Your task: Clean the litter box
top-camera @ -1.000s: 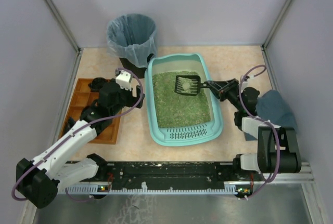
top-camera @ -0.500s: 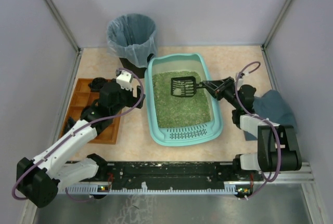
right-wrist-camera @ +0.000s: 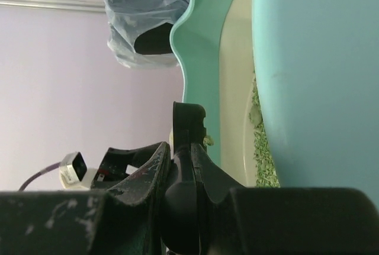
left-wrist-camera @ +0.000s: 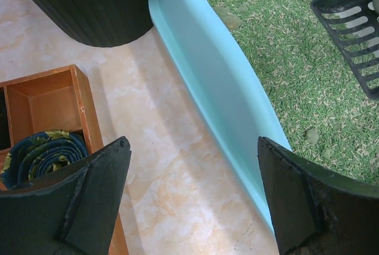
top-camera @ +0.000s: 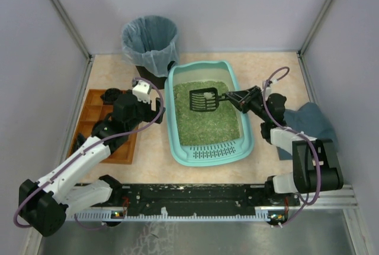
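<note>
**A:** Your right pincer [top-camera: 237, 97]?

**B:** Clamped on the handle of a black slotted plastic scoop [top-camera: 202, 100]. Your left pincer [left-wrist-camera: 192, 148] hangs with its fingers apart.

**A:** The setting?

**B:** A beige marbled tabletop [top-camera: 154, 142] with pale lilac walls [top-camera: 237, 6].

**A:** The box?

**B:** The large teal plastic litter box [top-camera: 208, 155] lies between your pincers. The scoop's head is over its far half, further left than a second ago.
</note>
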